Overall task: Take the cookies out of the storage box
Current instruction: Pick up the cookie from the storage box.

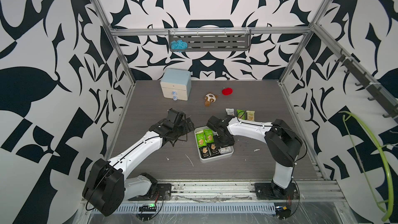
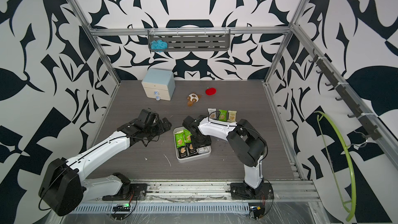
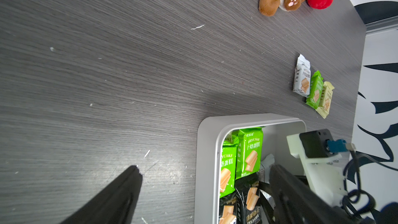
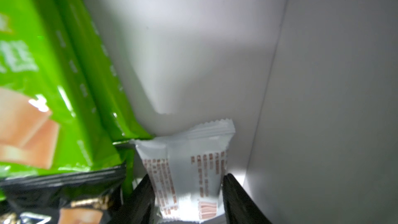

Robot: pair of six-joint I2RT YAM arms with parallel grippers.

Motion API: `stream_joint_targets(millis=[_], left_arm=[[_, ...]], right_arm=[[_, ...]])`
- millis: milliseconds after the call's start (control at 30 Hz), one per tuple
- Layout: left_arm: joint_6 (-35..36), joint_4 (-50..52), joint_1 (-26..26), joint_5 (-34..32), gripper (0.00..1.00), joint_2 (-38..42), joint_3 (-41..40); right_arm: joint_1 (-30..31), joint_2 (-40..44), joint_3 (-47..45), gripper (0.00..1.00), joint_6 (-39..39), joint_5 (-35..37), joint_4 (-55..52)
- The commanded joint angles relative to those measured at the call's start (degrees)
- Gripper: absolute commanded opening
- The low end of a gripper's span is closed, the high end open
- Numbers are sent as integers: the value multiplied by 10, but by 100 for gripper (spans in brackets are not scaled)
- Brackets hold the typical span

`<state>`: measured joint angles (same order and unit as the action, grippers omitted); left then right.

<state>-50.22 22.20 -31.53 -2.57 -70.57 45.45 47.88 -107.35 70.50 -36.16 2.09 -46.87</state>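
Right claw (image 4: 187,177) pinches a white cookie packet (image 4: 185,147) (text side up) inside the white plastic box (image 1: 216,159); left claw (image 3: 204,168) open.

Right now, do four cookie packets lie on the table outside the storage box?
No, only three lie outside the storage box: a white packet, a green packet and a cream packet.

light: bright, even | glare: table (image 3: 168,175) | blur: rt wrist close-up | top views: edges warped

Inside the storage box (image 1: 215,158), some of the cookies (image 1: 208,137) are hidden beneath the right gripper (image 1: 223,146); their print is blurred.
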Motion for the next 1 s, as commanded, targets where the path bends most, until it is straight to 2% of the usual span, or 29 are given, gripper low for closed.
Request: stream_joint_targets(millis=[0,167,367,500,967], left_arm=[[11,14,-2,-1,99,-9,9],[13,16,-1,2,99,-12,13],[19,20,-1,0,99,-10,14],[22,20,-1,-1,99,-9,16],[29,24,-2,-5,99,-12,27]], right_arm=[[0,-6,16,58,-7,13,-13],[0,-17,18,57,-7,17,-9],[0,-8,20,45,-11,27,-12],[0,8,29,42,-13,38,-21],[0,71,49,40,-24,59,-47]])
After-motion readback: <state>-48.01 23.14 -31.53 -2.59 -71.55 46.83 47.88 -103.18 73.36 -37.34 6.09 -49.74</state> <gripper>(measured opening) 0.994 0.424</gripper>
